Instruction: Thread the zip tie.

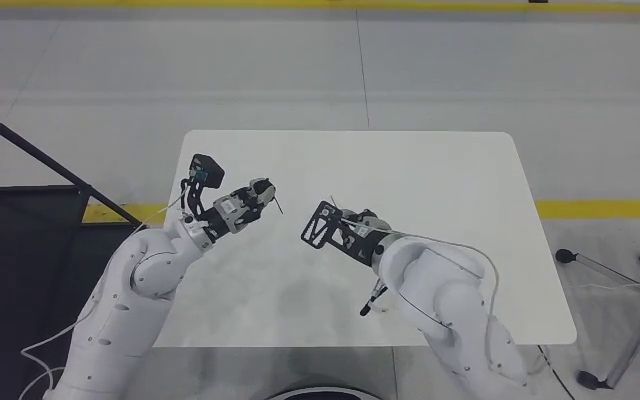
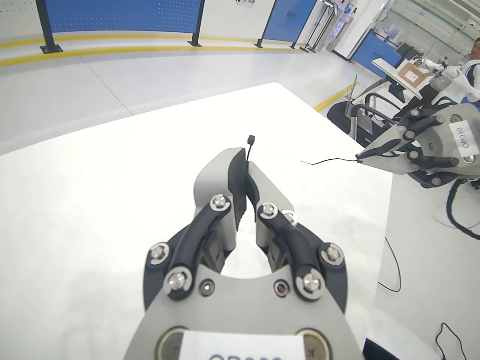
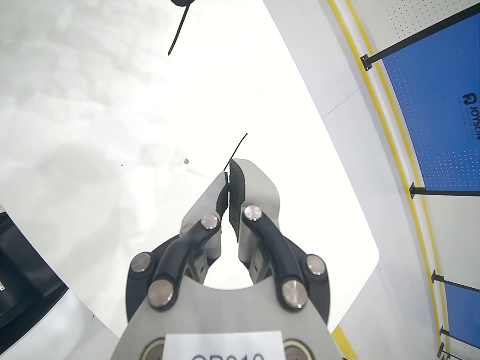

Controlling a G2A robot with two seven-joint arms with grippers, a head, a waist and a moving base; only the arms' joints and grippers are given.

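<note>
Both grippers are held over the white bench (image 1: pixel 450 200), each clamped on a black strip.
Top view: the left gripper (image 1: pixel 268 189) and right gripper (image 1: pixel 347 214) face each other above the middle of the bench, apart; the zip tie (image 1: pixel 279 205) juts from the left one. Left wrist view: the left fingers (image 2: pixel 236 174) are closed on the zip tie (image 2: pixel 249 147), its square head clear above the tips; the right gripper (image 2: pixel 360 158) pinches a thin black strand (image 2: pixel 330 160) that points toward it without touching. Right wrist view: the right fingers (image 3: pixel 235 189) are closed on the strand (image 3: pixel 240 143); the zip tie (image 3: pixel 177 35) hangs with a free end from the left gripper (image 3: pixel 185 1).
</note>
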